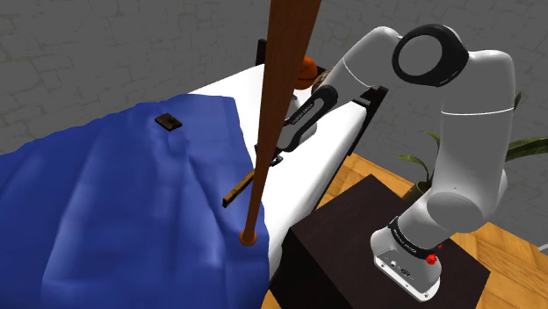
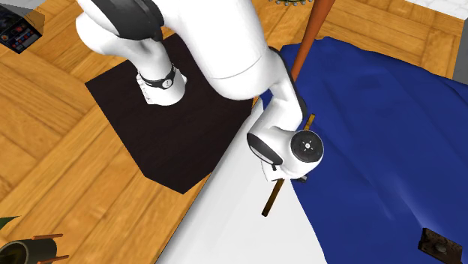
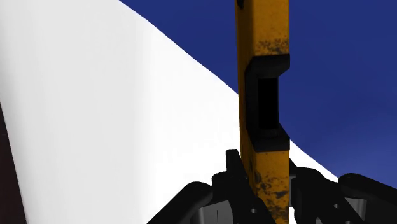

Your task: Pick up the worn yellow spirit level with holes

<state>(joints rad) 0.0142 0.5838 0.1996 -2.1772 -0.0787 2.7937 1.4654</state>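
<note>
wrist view: gripper [image 3: 263,175] seemingly clamped on yellow spirit level [image 3: 262,38]; level's far end cut off

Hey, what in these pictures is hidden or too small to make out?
Worn yellow spirit level with holes: wrist view, far end cut off by the picture's edge.
Its middle: second exterior view, under the white robot wrist.
Small dark object on the blue blanket: shoulder view, too small to identify.

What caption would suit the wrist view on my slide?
The claw clasps the worn yellow spirit level above a white sheet and blue blanket.
</note>
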